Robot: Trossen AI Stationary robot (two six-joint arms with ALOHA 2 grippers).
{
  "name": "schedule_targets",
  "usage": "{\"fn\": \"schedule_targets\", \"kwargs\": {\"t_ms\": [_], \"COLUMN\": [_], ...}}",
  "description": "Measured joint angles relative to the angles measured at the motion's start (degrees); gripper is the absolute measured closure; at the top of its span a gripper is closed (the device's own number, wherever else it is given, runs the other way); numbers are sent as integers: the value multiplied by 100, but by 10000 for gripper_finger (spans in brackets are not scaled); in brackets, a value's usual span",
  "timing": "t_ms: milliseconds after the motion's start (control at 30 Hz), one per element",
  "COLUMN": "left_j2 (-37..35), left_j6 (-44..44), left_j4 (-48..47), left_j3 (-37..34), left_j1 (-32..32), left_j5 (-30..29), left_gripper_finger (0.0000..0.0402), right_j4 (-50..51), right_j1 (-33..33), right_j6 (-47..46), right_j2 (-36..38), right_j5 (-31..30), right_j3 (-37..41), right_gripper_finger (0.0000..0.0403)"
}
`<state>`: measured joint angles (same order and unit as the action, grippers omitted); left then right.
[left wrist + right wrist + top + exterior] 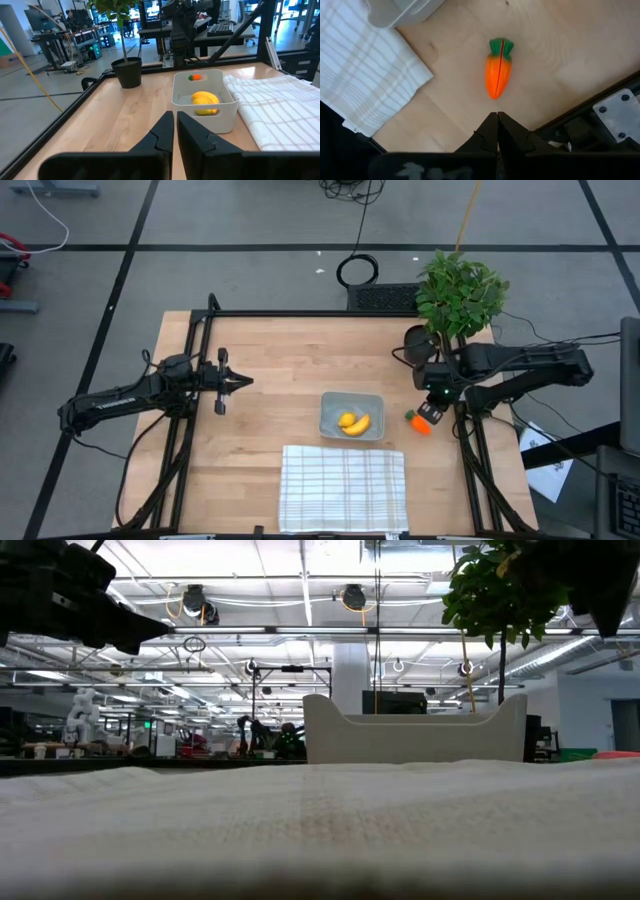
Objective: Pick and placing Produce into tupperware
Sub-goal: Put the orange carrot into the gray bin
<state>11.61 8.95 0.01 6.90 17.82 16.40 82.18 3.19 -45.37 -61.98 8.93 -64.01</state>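
High view: the tupperware (pixel 351 416) sat mid-tabletop (pixel 280 370), holding the banana (pixel 357 426) and the lemon (pixel 346 419). The carrot (pixel 419 421) lay on the wood just right of it, beneath the right tool (pixel 432 404). The left tool (pixel 240 381) hovered well apart, at left. A checked cloth (pixel 343 488) lay just in front of the container.

Low view: the cloth filled the foreground, the container's wall behind it.

Left wrist view: the left tool's fingers (pixel 162 131) were pressed together.

Right wrist view: the right tool's fingers (pixel 490 131) were pressed together, near the carrot's tip, apart from it.
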Motion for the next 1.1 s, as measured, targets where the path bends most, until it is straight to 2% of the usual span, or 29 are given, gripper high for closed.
{"fn": "schedule_targets", "kwargs": {"t_ms": [433,1100], "left_j2": [0,1], "left_j6": [0,0], "left_j4": [-7,-28], "left_j3": [0,0], "left_j1": [-1,-1], "left_j5": [0,0], "left_gripper_finger": [376,376], "right_j4": [300,78], "right_j1": [-215,-213], "right_j6": [148,668], "right_j2": [-170,-170], "right_j5": [-13,-13], "right_j3": [2,2], "right_gripper_finger": [403,387]}}
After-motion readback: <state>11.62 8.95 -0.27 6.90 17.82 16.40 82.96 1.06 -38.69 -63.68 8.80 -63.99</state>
